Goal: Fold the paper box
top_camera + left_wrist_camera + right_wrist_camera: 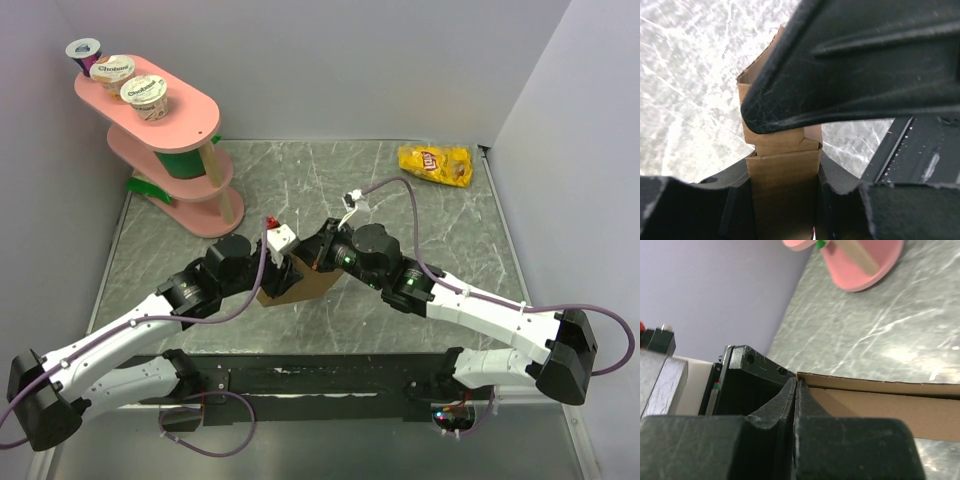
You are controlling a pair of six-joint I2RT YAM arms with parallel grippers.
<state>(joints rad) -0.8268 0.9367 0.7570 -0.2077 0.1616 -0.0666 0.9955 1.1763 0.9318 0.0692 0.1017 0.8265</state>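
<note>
The paper box (300, 283) is a small brown cardboard piece, partly folded, held between both arms at the table's middle. My left gripper (276, 262) holds it from the left. In the left wrist view a cardboard panel (785, 175) fills the gap between my fingers (835, 175). My right gripper (318, 260) is shut on the box from the right. In the right wrist view its fingertips (796, 385) pinch the thin upper edge of a box wall (880, 405). The right gripper's black body (855, 65) hides the box's top in the left wrist view.
A pink three-tier stand (165, 135) with yoghurt cups (143, 92) is at the back left; its base shows in the right wrist view (860, 265). A yellow chip bag (436, 164) lies at the back right. A black rail (330, 375) runs along the near edge. Walls enclose three sides.
</note>
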